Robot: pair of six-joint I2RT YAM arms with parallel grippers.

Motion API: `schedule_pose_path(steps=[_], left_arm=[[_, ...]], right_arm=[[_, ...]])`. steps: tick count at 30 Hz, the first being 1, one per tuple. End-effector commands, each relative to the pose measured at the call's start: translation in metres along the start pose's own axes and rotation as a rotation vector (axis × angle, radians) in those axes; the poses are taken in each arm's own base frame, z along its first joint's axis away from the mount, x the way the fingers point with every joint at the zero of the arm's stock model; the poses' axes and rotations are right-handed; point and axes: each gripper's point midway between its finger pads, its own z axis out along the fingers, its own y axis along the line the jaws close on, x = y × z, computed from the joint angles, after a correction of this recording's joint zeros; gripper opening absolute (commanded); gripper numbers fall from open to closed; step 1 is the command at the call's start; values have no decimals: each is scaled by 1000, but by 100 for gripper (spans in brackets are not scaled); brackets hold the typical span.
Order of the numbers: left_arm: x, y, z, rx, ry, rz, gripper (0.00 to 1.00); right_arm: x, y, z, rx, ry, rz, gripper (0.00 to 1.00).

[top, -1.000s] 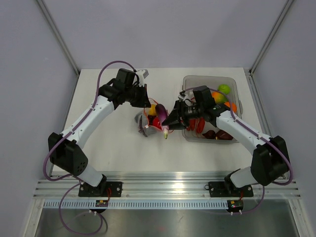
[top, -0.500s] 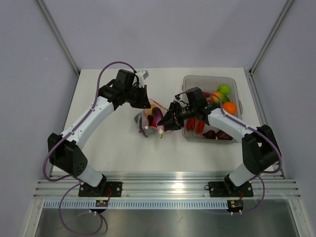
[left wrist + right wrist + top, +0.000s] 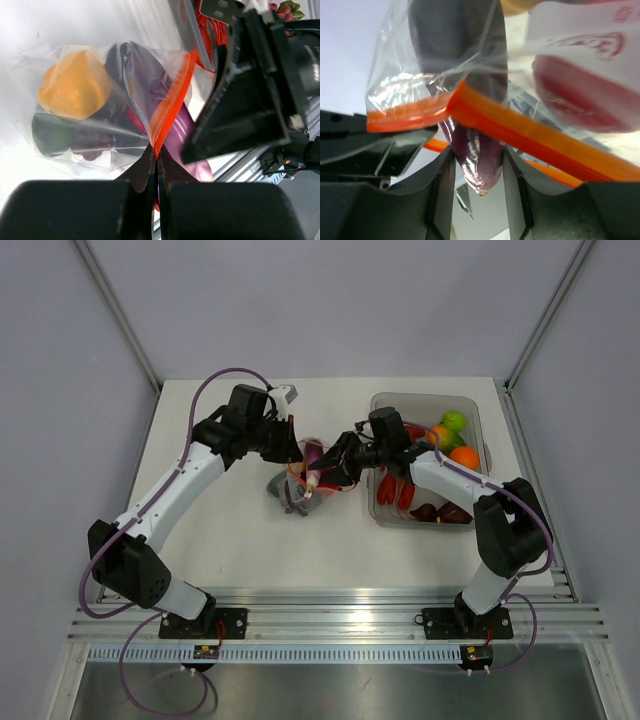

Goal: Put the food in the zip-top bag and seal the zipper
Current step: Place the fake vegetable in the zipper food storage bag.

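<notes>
The zip-top bag (image 3: 292,488) lies at the table's middle, holding several toy foods, among them an orange one (image 3: 75,85) and dark ones. My left gripper (image 3: 297,452) is shut on the bag's red-orange zipper (image 3: 170,105) and holds the mouth up. My right gripper (image 3: 335,462) is shut on a purple eggplant (image 3: 477,155), whose far end is inside the bag's mouth (image 3: 150,75). The zipper strip (image 3: 535,132) crosses over the eggplant in the right wrist view.
A rigid clear tub (image 3: 478,420) stands at the right with several toy foods: green, orange and red ones (image 3: 462,457). The two grippers are close together over the bag. Cage posts rise at the table's back corners.
My right gripper has moved left and down with the eggplant, pushing it into the bag's mouth. My left gripper has stayed nearly in place, still holding the zipper.
</notes>
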Motion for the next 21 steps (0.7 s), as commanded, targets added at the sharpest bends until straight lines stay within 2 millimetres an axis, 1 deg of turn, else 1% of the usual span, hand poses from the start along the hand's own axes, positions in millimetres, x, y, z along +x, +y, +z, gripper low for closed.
schedule_pose_path(steps=[1,5,7,8,10,12,13,14,15,16,17,19,20,21], left_arm=[[-16,-22,-18,88,-82,58,0],[-15,-24,-19,98,-79,60,0],[-14,-25,-18,105,-76,59,0],[-13,-25,-18,106,-74,60,0],[-13,-26,-19,113,-73,62,0],[-12,-27,-19,118,-72,64,0],[-12,-27,-19,118,-72,64,0],[-12,-28,-19,121,-71,66,0],[-12,-27,-20,120,-72,69,0],[-11,-27,-20,118,-71,70,0],[-11,-26,-20,116,-69,71,0],[-10,-24,-18,107,-65,67,0],[-11,-23,-17,104,-65,65,0],[-11,-23,-17,102,-64,63,0]], right_arm=[[-23,20,7,-62,-115,53,21],[-39,25,8,-72,-195,120,22],[-46,26,8,-69,-232,128,26],[-49,22,10,-55,-238,139,27],[-53,21,12,-51,-250,147,30],[-57,12,16,-28,-261,163,31],[-58,10,17,-26,-262,162,39],[-59,8,18,-22,-259,165,44],[-58,7,20,-23,-251,166,52],[-57,8,20,-30,-243,159,58],[-56,13,20,-53,-238,143,72],[-53,18,18,-70,-224,119,80],[-49,27,13,-84,-224,93,85],[-48,30,10,-87,-228,79,87]])
